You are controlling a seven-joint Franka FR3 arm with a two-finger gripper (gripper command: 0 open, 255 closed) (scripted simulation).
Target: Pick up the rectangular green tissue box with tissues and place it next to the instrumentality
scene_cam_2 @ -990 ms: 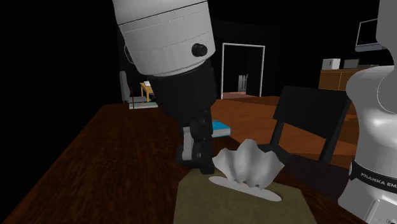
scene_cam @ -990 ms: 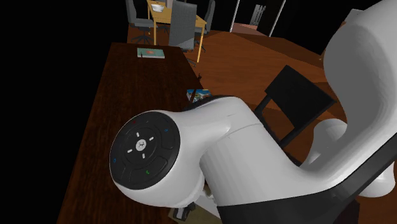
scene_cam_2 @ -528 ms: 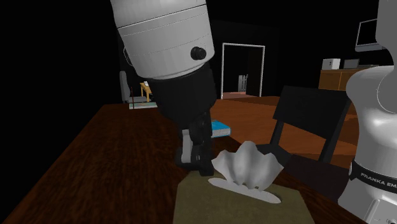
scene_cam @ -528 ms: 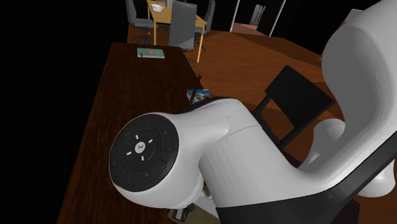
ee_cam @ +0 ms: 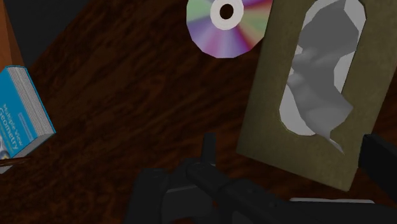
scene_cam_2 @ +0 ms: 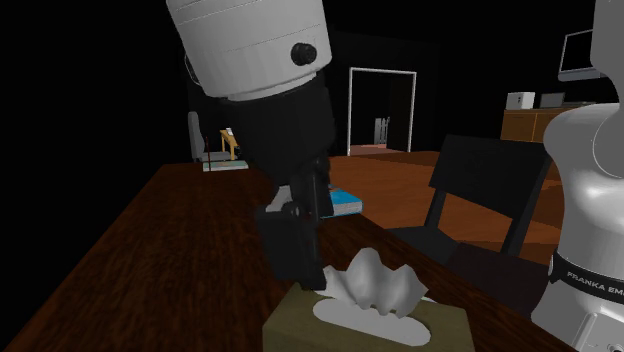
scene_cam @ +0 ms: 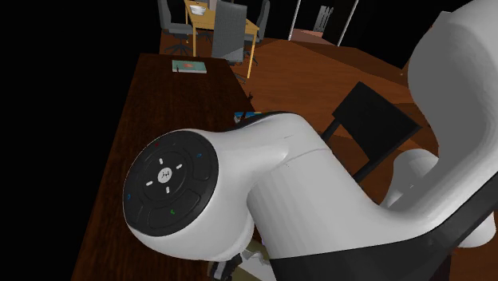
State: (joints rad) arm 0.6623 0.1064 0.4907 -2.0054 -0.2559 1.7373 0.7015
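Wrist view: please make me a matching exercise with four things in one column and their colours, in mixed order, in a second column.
Things:
1. disc
2. book
3. tissue box
4. table

Colours:
A. dark brown
B. olive green
C. rainbow with a white centre ring
D. blue

Right pairs: 1-C, 2-D, 3-B, 4-A.

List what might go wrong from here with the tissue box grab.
1. The box sits skewed to the open fingers of the claw, so closing may catch a corner and twist it.
2. The tissue stands up beside the claw and may snag.
3. The CD lies close by the box; a shoved box could push it.
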